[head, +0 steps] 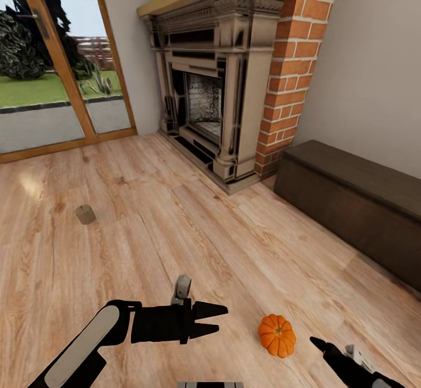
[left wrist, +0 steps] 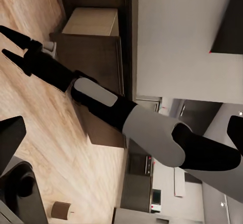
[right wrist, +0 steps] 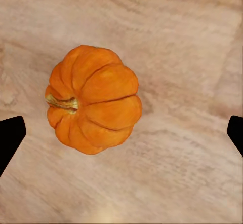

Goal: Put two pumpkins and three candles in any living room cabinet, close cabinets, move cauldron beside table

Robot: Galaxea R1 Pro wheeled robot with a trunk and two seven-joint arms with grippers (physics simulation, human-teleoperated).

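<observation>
A bright-orange pumpkin (head: 277, 335) sits on the pale wood floor (head: 146, 241), apart from the right gripper (right wrist: 121, 133) — in the right wrist view it lies between the two dark fingertips (right wrist: 10, 138), jaws spread wide and touching nothing. The left gripper (head: 217, 320) points toward the pumpkin with its jaws spread wide and empty. A squat beige candle (head: 85, 214) stands well away on the floor, nearer the glass door (head: 52, 78). The low dark-brown cabinet (head: 356, 201) runs along the wall beside the brick fireplace (head: 228, 83) (one front pulled out in the left wrist view, showing a pale inside).
</observation>
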